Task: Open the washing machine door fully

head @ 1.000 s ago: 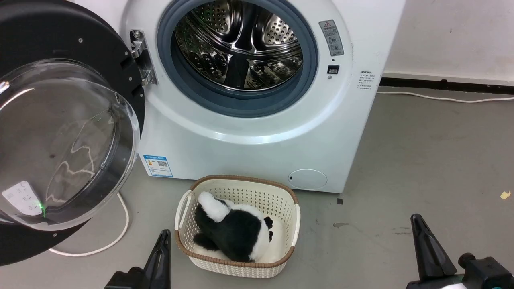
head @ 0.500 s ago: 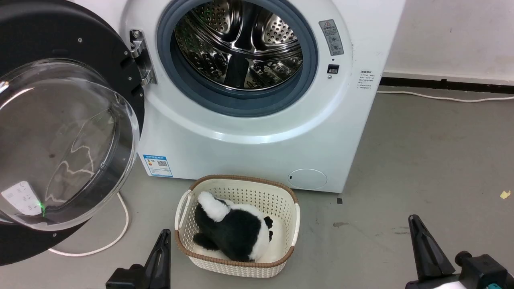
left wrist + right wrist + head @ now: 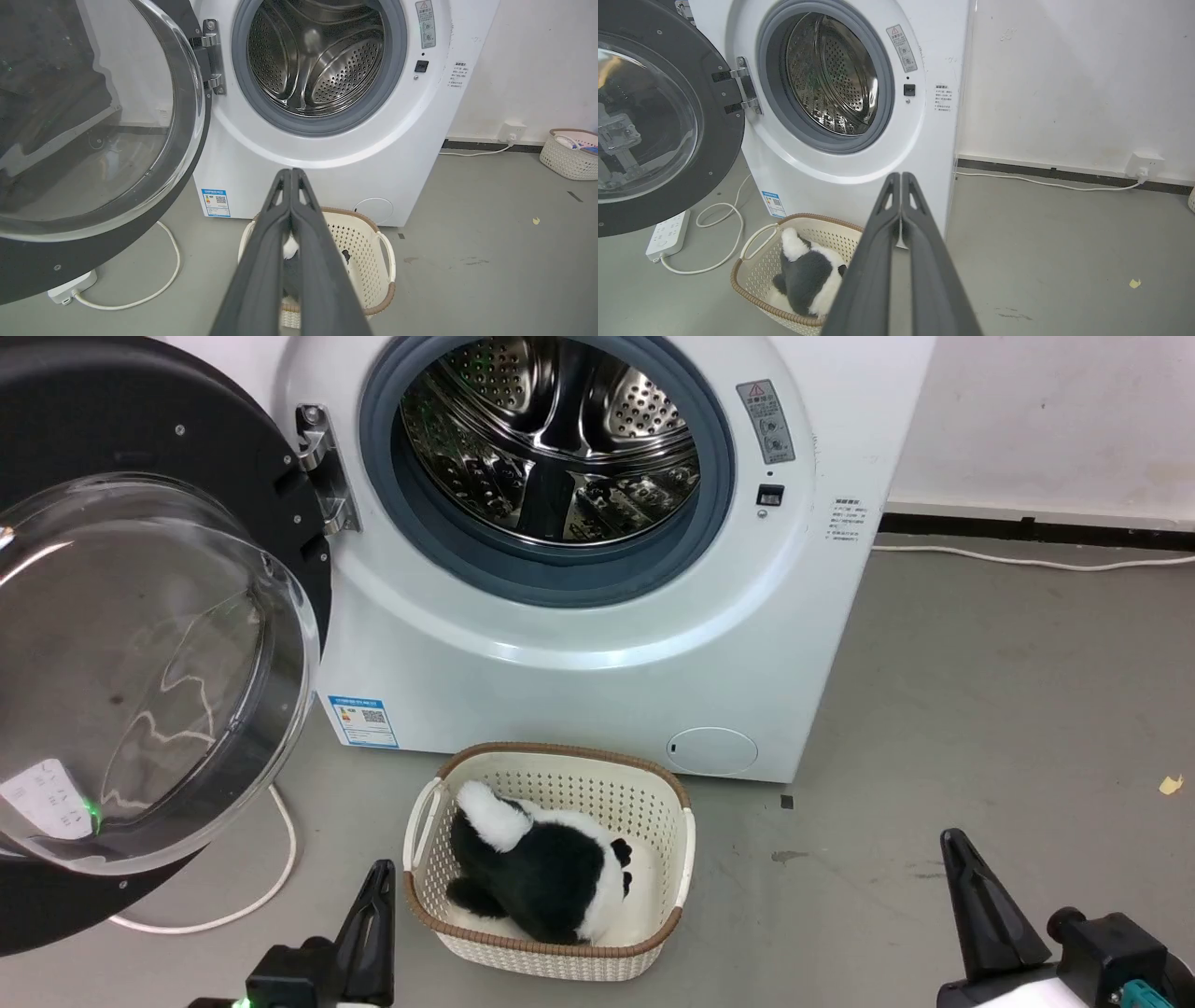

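The washing machine door (image 3: 140,644), glossy black with a bulging clear glass bowl, stands swung wide open to the left of the white washer (image 3: 579,644), hanging from its hinge (image 3: 317,467). The same door (image 3: 84,140) fills the left of the left wrist view, and the door (image 3: 658,116) also appears in the right wrist view. The steel drum (image 3: 551,439) lies exposed. My left gripper (image 3: 378,882) is shut and low beside the basket; its fingers meet at the left gripper tip (image 3: 291,173). My right gripper (image 3: 954,847) is shut at the lower right, fingers together (image 3: 901,177). Neither touches the door.
A cream basket (image 3: 672,831) holding a black-and-white plush toy (image 3: 541,868) sits on the grey floor before the washer. A white cable (image 3: 271,887) and power strip (image 3: 668,233) lie under the door. Another basket (image 3: 570,154) stands by the right wall.
The head view has shifted slightly, so the camera moved. Both grippers show a little more of their bodies at the bottom edge. The door stays wide open.
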